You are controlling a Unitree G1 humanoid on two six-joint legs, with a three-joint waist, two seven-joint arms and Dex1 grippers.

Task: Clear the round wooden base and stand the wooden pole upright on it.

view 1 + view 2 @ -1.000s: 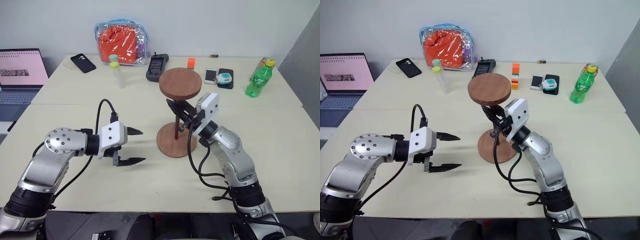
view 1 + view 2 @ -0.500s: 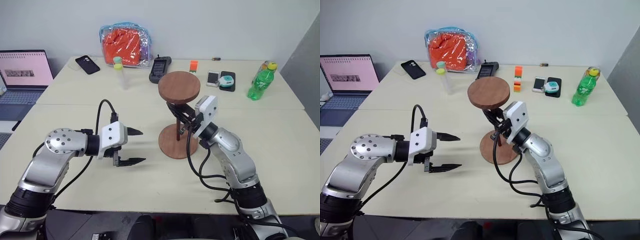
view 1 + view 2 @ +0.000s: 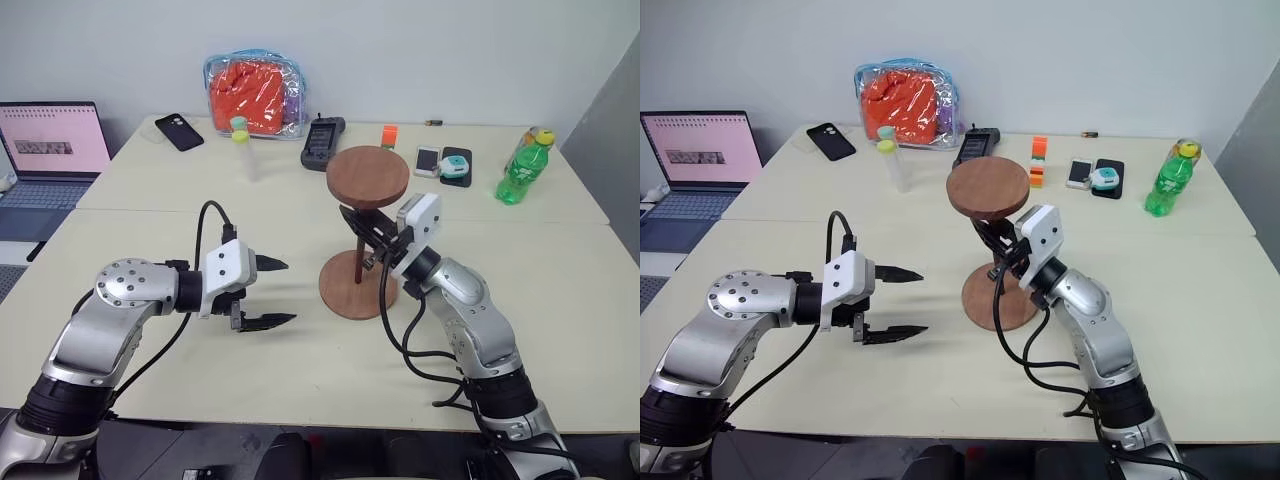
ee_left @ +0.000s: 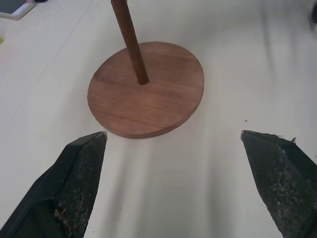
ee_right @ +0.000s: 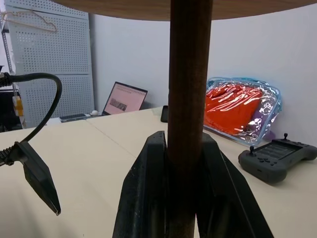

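— Black fingers on the left gripper (image 3: 268,293): how do they stand?
— Spread wide, empty, beside the round wooden base (image 3: 355,283) on the table (image 3: 150,230).
— And the right gripper (image 3: 366,236)?
— Clamped on the wooden pole (image 5: 187,99), upright on the base.

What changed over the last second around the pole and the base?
Nothing visibly changed; only the head camera shifted. The right gripper stays shut on the wooden pole, which stands upright on the round wooden base with its smaller disc on top. The left gripper still hovers open beside the base, apart from it.
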